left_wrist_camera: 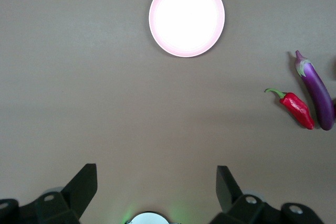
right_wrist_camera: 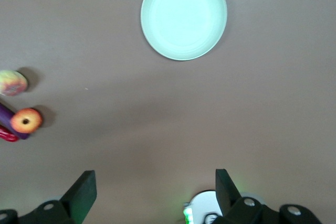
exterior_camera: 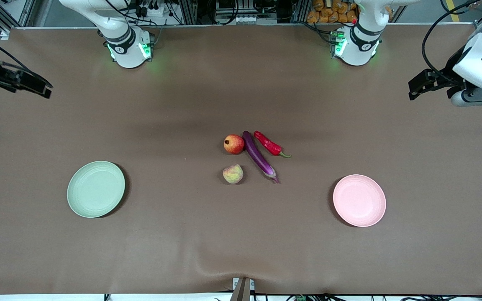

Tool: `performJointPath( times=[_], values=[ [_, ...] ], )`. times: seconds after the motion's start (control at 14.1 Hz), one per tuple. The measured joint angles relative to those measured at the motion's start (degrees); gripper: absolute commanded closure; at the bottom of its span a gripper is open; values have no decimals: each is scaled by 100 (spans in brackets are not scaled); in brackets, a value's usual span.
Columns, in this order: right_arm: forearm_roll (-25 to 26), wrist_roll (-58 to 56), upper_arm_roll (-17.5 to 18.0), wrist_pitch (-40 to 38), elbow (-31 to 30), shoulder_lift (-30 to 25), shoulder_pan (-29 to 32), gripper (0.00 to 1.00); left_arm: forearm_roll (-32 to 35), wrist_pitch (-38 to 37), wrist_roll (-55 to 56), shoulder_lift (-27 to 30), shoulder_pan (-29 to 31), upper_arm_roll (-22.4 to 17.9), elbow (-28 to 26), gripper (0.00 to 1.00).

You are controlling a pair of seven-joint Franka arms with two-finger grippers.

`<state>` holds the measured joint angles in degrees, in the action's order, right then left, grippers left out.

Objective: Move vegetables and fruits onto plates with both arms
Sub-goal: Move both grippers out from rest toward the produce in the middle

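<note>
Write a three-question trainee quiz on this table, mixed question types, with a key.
1. True or false: the green plate holds a fruit.
2. What touches the eggplant? A) the peach B) the round red fruit C) the pink plate
3. Fill in: the left gripper and right gripper both have their fingers ____.

Key: 1 false; 2 B; 3 open.

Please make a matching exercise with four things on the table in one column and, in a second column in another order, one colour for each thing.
Things:
1. eggplant
2. chili pepper
3. plate toward the left arm's end
4. plate toward the right arm's end

Colours:
A. pale green
B. red
C. purple
D. pale pink

Pairs: 1-C, 2-B, 3-D, 4-A
</note>
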<state>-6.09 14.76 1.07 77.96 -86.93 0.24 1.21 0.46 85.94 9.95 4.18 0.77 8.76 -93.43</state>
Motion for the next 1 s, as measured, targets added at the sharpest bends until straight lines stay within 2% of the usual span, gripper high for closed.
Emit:
performJointPath(
  times=[0.21, 0.43, 0.71, 1.0],
  values=[
    [-152, 200, 0, 181, -4, 346, -4, 0, 0, 38, 0, 9, 0, 0, -104, 0],
    [-160, 238, 0, 352, -5, 606, -6, 0, 0, 494, 0, 26, -2, 86, -494, 0],
    [-167, 255, 1, 459, -4, 737, -28, 0, 0, 1309, 432, -106, -22, 693, -1035, 0],
    [-171, 282, 4, 581, -5, 846, -137, 0, 0, 2153, 1954, -577, -61, 1437, -1480, 0]
  ],
)
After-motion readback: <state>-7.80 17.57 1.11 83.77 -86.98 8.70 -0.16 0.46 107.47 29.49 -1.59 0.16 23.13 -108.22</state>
